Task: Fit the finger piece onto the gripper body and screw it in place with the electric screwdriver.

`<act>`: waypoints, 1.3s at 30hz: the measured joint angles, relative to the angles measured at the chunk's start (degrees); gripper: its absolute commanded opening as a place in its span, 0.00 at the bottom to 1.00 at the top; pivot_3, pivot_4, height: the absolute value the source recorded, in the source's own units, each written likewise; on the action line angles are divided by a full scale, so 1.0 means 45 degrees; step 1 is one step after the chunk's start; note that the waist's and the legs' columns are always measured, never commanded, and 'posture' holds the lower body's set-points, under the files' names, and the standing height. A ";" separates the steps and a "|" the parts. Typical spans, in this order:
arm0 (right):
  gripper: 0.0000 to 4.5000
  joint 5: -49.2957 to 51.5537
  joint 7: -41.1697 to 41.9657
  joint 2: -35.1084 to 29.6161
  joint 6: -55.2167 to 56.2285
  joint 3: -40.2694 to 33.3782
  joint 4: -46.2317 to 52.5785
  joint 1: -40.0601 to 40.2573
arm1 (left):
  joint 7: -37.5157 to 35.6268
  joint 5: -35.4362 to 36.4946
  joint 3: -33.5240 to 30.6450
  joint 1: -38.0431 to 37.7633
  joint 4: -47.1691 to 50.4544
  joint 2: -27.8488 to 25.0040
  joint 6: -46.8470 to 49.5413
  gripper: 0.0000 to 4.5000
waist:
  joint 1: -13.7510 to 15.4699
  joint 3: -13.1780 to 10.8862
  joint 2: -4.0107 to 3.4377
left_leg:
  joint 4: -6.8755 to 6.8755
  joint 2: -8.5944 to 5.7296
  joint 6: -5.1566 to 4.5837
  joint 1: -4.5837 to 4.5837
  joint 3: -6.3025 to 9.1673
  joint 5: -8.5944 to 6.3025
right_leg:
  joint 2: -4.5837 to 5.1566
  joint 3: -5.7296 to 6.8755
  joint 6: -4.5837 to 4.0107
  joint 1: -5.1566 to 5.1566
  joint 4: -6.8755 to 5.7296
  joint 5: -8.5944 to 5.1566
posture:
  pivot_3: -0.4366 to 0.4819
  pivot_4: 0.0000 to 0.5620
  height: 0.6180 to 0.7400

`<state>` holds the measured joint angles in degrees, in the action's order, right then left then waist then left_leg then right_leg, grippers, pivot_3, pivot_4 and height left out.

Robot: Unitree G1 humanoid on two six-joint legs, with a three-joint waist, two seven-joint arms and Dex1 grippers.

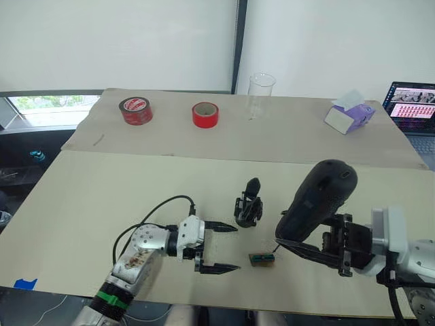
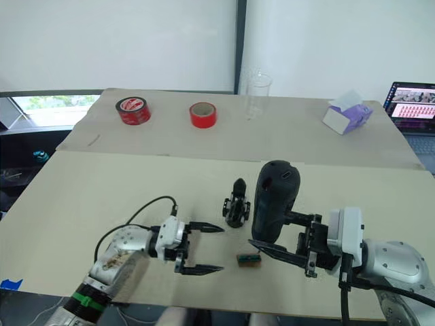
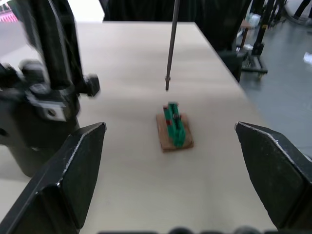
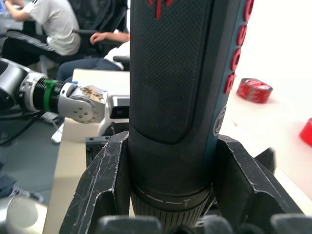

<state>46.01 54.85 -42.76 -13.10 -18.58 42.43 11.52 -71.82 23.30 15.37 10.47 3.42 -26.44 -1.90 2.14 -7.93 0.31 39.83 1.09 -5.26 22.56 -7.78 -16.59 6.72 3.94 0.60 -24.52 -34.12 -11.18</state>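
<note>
electric screwdriver [image 1: 317, 198] gripped (mid-table)

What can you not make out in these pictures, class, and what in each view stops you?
1. The electric screwdriver: in the right wrist view its top and bit are cut off by the edges; the right hand covers its base.
2. The gripper body: blurred and cut by the edge in the left wrist view; small in the head views, so its screw holes are unreadable.
3. The green-and-brown block: blurred, detail unclear.
4. The laptop: cut by the edge.
</note>
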 measured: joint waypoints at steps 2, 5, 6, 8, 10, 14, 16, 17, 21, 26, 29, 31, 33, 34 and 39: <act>0.43 0.0445 -0.0503 0.0002 -0.0287 -0.0198 0.0021 -0.0246 | -0.0226 0.0697 -0.0402 -0.0067 0.0445 -0.0229 0.0429 1.00 | -0.0009 -0.0016 0.0012 | 0.0000 0.0001 0.0019 0.0000 0.0002 -0.0001 | -0.0002 0.0000 -0.0001 -0.0001 -0.0002 0.0000 | 0.48 0.27 1.00; 0.43 0.0839 -0.0882 -0.0058 -0.0510 -0.0417 0.0045 -0.0538 | -0.0323 0.1498 -0.0873 -0.0051 0.1020 -0.0525 0.1167 1.00 | -0.0008 -0.0028 0.0013 | 0.0000 0.0000 0.0026 -0.0001 0.0002 -0.0003 | -0.0019 -0.0001 0.0002 0.0002 -0.0003 0.0000 | 0.48 0.27 1.00; 0.43 0.0936 -0.0974 -0.0112 -0.0604 -0.0473 0.0034 -0.0722 | -0.0321 0.1747 -0.1036 -0.0004 0.1124 -0.0653 0.1460 1.00 | -0.0006 -0.0032 0.0011 | 0.0000 -0.0001 0.0026 -0.0001 0.0001 0.0001 | -0.0039 -0.0001 0.0003 0.0003 -0.0003 0.0000 | 0.48 0.27 1.00; 0.43 0.1084 -0.1143 -0.0191 -0.0764 -0.0549 0.0009 -0.1133 | -0.0295 0.1981 -0.1344 0.0149 0.1194 -0.0783 0.1889 1.00 | -0.0003 -0.0038 0.0012 | 0.0002 -0.0003 0.0016 -0.0001 0.0000 0.0008 | -0.0052 0.0001 0.0005 0.0004 -0.0006 0.0000 | 0.48 0.27 1.00; 0.43 0.1142 -0.1224 -0.0308 -0.0869 -0.0620 -0.0108 -0.1522 | -0.0297 0.2004 -0.1519 0.0339 0.1243 -0.0898 0.1980 1.00 | 0.0008 -0.0040 0.0014 | 0.0002 -0.0011 0.0010 -0.0001 -0.0001 0.0010 | -0.0055 0.0001 0.0005 0.0006 -0.0004 0.0002 | 0.48 0.27 1.00; 0.43 0.1589 -0.1558 -0.0541 -0.1364 -0.0715 -0.0634 -0.2580 | -0.0194 0.2146 -0.1944 0.1032 0.1219 -0.1128 0.2582 1.00 | -0.0005 -0.0061 0.0034 | 0.0005 -0.0016 0.0006 0.0003 -0.0005 0.0013 | -0.0053 -0.0002 0.0007 0.0006 -0.0002 0.0010 | 0.48 0.27 1.00; 0.43 0.1605 -0.1692 -0.0600 -0.1489 -0.0703 -0.0836 -0.3028 | -0.0132 0.2160 -0.2169 0.1299 0.1140 -0.1128 0.2711 1.00 | -0.0008 -0.0062 0.0034 | 0.0003 -0.0016 0.0010 0.0004 -0.0004 0.0017 | -0.0053 0.0000 0.0007 0.0007 -0.0002 0.0010 | 0.48 0.27 1.00; 0.43 0.1611 -0.1730 -0.0599 -0.1630 -0.0632 -0.0975 -0.3394 | -0.0081 0.2144 -0.2236 0.1456 0.0929 -0.1129 0.2737 1.00 | -0.0009 -0.0063 0.0033 | 0.0002 -0.0016 0.0017 0.0004 -0.0004 0.0022 | -0.0055 0.0000 0.0006 0.0004 -0.0003 0.0011 | 0.48 0.27 1.00; 0.43 0.1604 -0.2061 -0.0556 -0.1930 -0.0200 -0.1351 -0.4454 | 0.0098 0.1914 -0.2294 0.1801 0.0451 -0.1088 0.2753 1.00 | -0.0020 -0.0067 0.0035 | 0.0002 -0.0017 0.0054 0.0010 -0.0006 0.0045 | -0.0061 0.0004 0.0005 0.0000 -0.0003 0.0014 | 0.48 0.27 1.00; 0.43 0.1545 -0.2269 -0.0333 -0.2261 0.0632 -0.1757 -0.5491 | 0.0307 0.1495 -0.2247 0.2087 -0.0011 -0.0979 0.2723 1.00 | -0.0035 -0.0068 0.0035 | 0.0005 -0.0018 0.0061 0.0017 -0.0007 0.0051 | -0.0057 0.0007 0.0005 0.0000 -0.0002 0.0016 | 0.48 0.27 1.00; 0.43 0.1419 -0.2383 -0.0235 -0.2428 0.1049 -0.1942 -0.5896 | 0.0359 0.1192 -0.2175 0.2119 -0.0357 -0.0860 0.2663 1.00 | -0.0030 -0.0069 0.0034 | 0.0006 -0.0022 0.0072 0.0022 -0.0007 0.0057 | -0.0053 0.0011 0.0019 -0.0002 -0.0001 0.0025 | 0.48 0.27 1.00; 0.43 0.1394 -0.2403 -0.0232 -0.2447 0.1114 -0.2038 -0.6007 | 0.0378 0.0956 -0.2177 0.2119 -0.0670 -0.0849 0.2548 1.00 | -0.0028 -0.0070 0.0037 | 0.0007 -0.0023 0.0078 0.0026 -0.0008 0.0061 | -0.0052 0.0015 0.0025 -0.0004 0.0001 0.0028 | 0.48 0.27 1.00; 0.43 0.1385 -0.2382 -0.0232 -0.2454 0.1142 -0.2101 -0.6021 | 0.0344 0.0815 -0.2204 0.2084 -0.0929 -0.0860 0.2313 1.00 | -0.0032 -0.0070 0.0037 | 0.0007 -0.0023 0.0078 0.0031 -0.0007 0.0061 | -0.0050 0.0018 0.0030 -0.0010 0.0000 0.0031 | 0.48 0.27 1.00; 0.43 0.1380 -0.2334 -0.0231 -0.2454 0.1183 -0.2141 -0.6047 | 0.0298 0.0782 -0.2205 0.2032 -0.0990 -0.0877 0.2194 1.00 | -0.0043 -0.0070 0.0037 | 0.0006 -0.0022 0.0080 0.0036 -0.0007 0.0062 | -0.0050 0.0017 0.0039 -0.0015 0.0000 0.0037 | 0.48 0.27 1.00; 0.43 0.1227 -0.2146 -0.0079 -0.2454 0.1470 -0.2354 -0.6106 | 0.0136 0.0686 -0.2200 0.1980 -0.1256 -0.0821 0.1799 1.00 | -0.0070 -0.0070 0.0037 | 0.0008 -0.0022 0.0093 0.0045 -0.0006 0.0071 | -0.0047 0.0021 0.0055 -0.0023 -0.0004 0.0051 | 0.48 0.27 1.00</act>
<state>51.53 45.20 -43.12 -24.15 -11.97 31.84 -15.96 -71.21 26.39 5.47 19.38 -2.23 -30.13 6.20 1.82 -8.24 0.48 39.86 0.99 -4.84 22.76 -7.80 -16.27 6.51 4.03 0.85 -24.62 -34.14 -10.95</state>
